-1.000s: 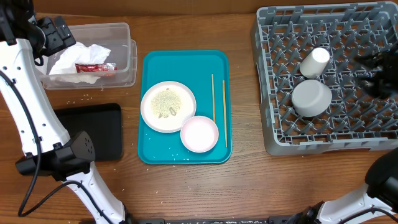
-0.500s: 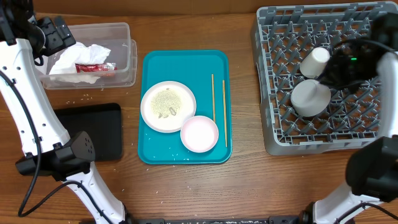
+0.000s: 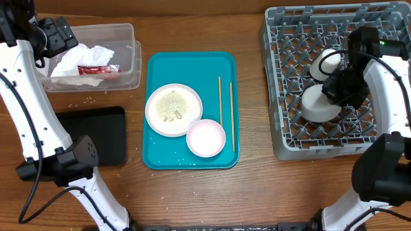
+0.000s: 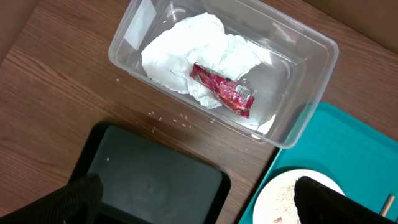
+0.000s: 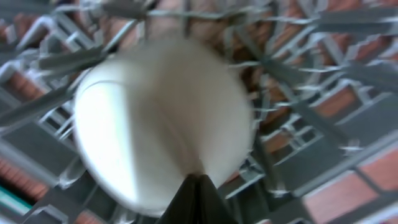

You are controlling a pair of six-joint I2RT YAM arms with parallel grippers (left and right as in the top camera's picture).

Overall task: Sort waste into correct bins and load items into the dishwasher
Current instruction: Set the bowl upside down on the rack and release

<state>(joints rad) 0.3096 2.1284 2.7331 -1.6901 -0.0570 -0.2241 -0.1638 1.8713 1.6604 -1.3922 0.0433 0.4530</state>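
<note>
Step in hand: loading the rack — the right tool sits over the grey bowl at right of the overhead frame, with the cup just above it, both lying among the pegs.
Right tool: clenched, fingers pinched together with nothing between them; in the right wrist view their tips meet at the bottom edge, over the blurred pale bowl. Whether they touch the bowl I cannot tell.
Left tool: released, fingers wide apart — it hangs over the tub and black tray at upper left of the overhead frame, holding nothing.
Waste: napkin and red wrapper lie in the tub; rice grains are scattered on the tabletop near the black tray, and food scraps sit on the plate.
Still to load: plate, small dish and chopsticks, all on the teal tray at centre.
Next move, as I judge it: the right arm should stay over the rack, open, and close again at the cup and bowl there; the scraps likely need clearing from the plate before it is racked.
</note>
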